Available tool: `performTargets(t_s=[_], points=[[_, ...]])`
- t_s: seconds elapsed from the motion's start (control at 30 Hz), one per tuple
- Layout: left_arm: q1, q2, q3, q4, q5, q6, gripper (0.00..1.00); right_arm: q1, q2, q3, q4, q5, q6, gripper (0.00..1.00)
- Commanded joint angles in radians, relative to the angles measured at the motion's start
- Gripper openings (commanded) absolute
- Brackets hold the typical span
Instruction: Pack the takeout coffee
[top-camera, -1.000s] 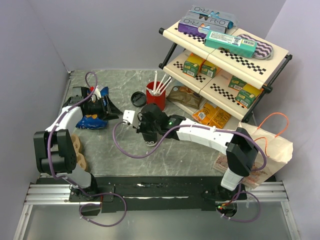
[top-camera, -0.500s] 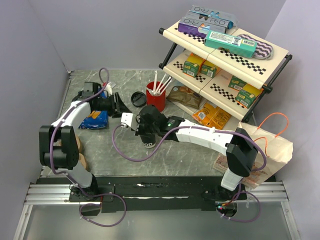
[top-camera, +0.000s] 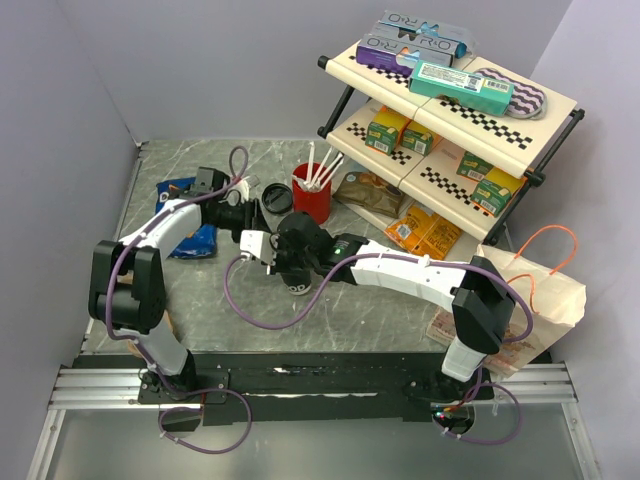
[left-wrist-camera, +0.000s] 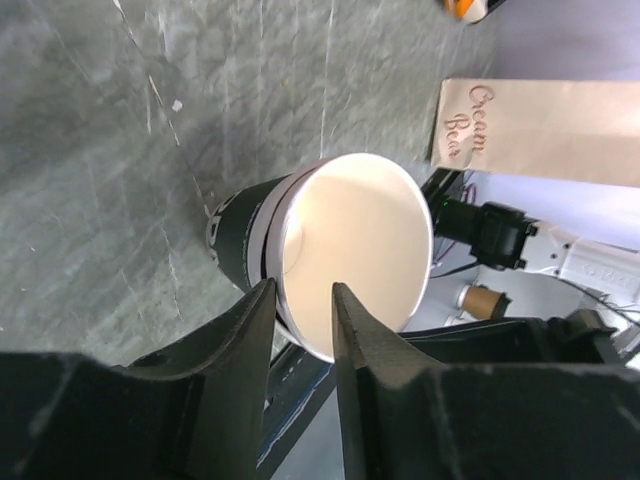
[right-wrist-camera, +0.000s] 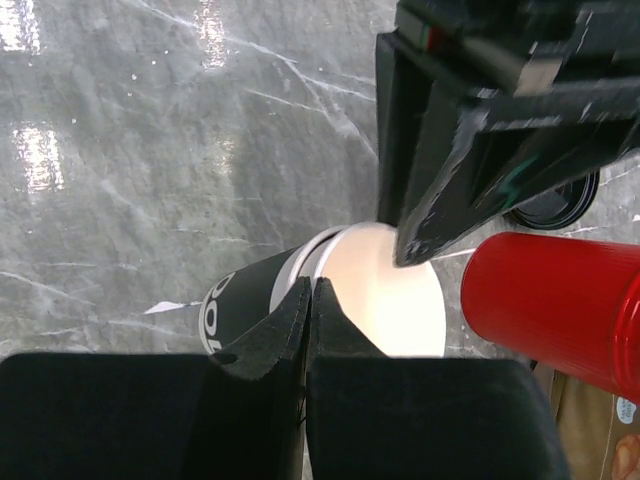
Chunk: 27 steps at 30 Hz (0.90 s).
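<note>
The takeout coffee cup (top-camera: 298, 285) is lidless, with a dark sleeve and a cream inside (left-wrist-camera: 350, 250). It hangs tilted just above the table centre. My right gripper (right-wrist-camera: 312, 285) is shut on the near rim of the cup (right-wrist-camera: 385, 300), one finger inside and one outside. My left gripper (left-wrist-camera: 303, 290) has come in from the left (top-camera: 258, 222). Its jaws stand open astride the opposite rim with a small gap showing, and one fingertip (right-wrist-camera: 405, 255) sits at the far edge. The round black lid (top-camera: 275, 197) lies on the table beside the red cup (top-camera: 312, 195).
The red cup (right-wrist-camera: 560, 300) holds white straws, just behind the grippers. A blue snack packet (top-camera: 195, 240) lies at the left. A three-tier shelf rack (top-camera: 450, 90) with boxes stands at the back right. A brown paper bag (top-camera: 540, 290) lies at the right.
My left arm has swung right from the blue packet to the cup, its jaws narrowing round the rim. The right gripper has kept hold of the cup, shifting slightly.
</note>
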Motion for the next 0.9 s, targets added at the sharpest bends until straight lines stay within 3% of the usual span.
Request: performTargets(t_s=[0.0, 0.47, 0.57, 0.63, 0.77, 0.83, 0.87], points=[[-0.026, -0.02, 0.004, -0.029, -0.033, 0.023, 0.34, 0.012, -0.025, 0.033, 0.015, -0.002, -0.018, 0.0], [-0.041, 0.011, 0.021, -0.055, -0.043, 0.034, 0.2, 0.014, -0.011, 0.052, 0.011, -0.002, -0.038, 0.0], [-0.046, 0.014, 0.023, -0.062, -0.037, 0.037, 0.14, 0.014, -0.005, 0.055, 0.011, -0.002, -0.036, 0.0], [-0.046, 0.016, 0.027, -0.067, -0.041, 0.046, 0.03, 0.015, -0.004, 0.056, 0.014, 0.0, -0.036, 0.0], [-0.044, 0.013, 0.043, -0.082, -0.069, 0.066, 0.01, 0.015, -0.005, 0.067, 0.002, 0.007, -0.033, 0.01], [-0.036, 0.005, 0.052, -0.084, -0.072, 0.071, 0.01, 0.011, -0.016, 0.09, -0.031, 0.0, -0.035, 0.14], [-0.029, -0.006, 0.055, -0.085, -0.079, 0.075, 0.01, 0.011, -0.034, 0.098, -0.069, -0.003, -0.039, 0.28]])
